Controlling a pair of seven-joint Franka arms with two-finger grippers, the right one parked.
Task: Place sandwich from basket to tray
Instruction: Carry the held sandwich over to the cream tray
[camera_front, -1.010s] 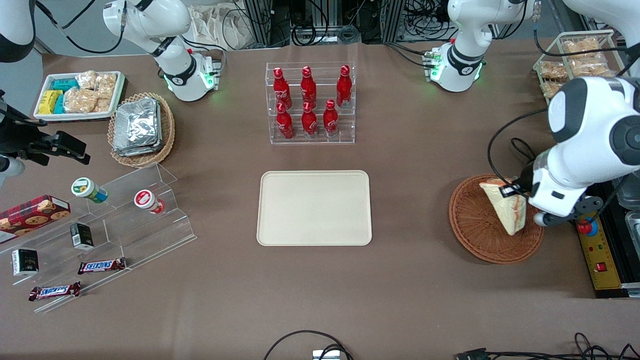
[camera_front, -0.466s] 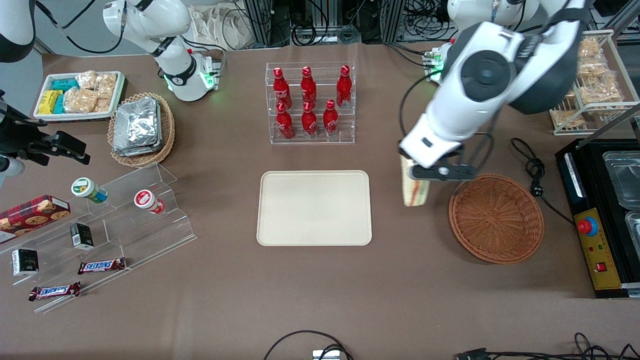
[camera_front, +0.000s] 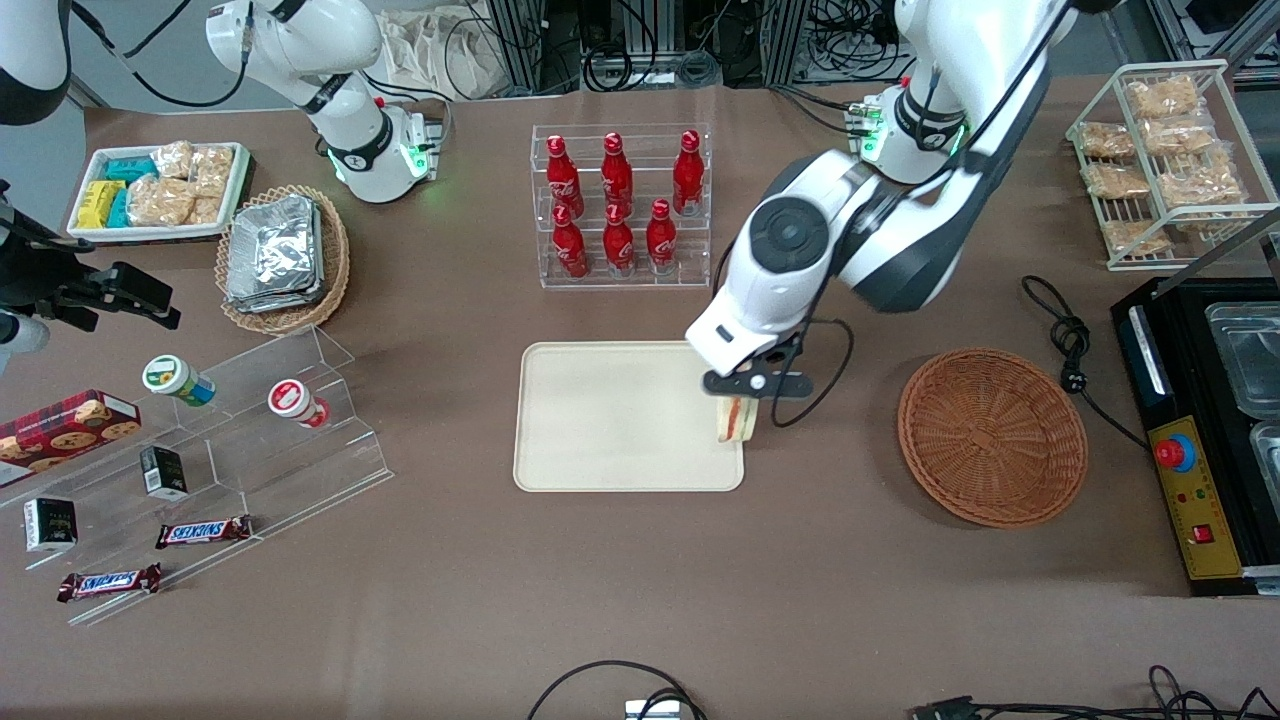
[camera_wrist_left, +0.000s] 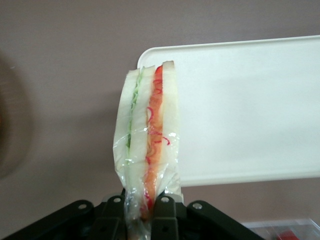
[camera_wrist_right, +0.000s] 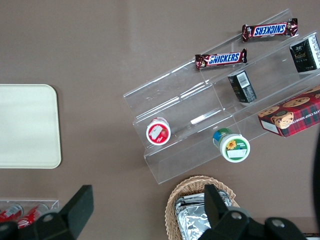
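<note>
Clamped on the plastic-wrapped triangular sandwich of pale white bread with orange-red and green filling (camera_wrist_left: 147, 145), the left arm's black two-finger gripper (camera_front: 742, 392) hangs over the edge of the large flat cream-beige rectangular tray (camera_front: 600, 440) that faces the basket. In the wrist view the wedge projects straight out from between the fingertips (camera_wrist_left: 164, 202), long axis in line with the gripper, filling layers edge-on; its free end shows over the tray's rounded corner while the gripped end is over bare brown tabletop (camera_front: 820, 560). Placing it well probably calls for carrying it from here toward the tray's middle, then lowering. The round reddish-brown woven wicker basket (camera_front: 992, 436) lies apart from the gripper, toward the working arm's end, empty.
</note>
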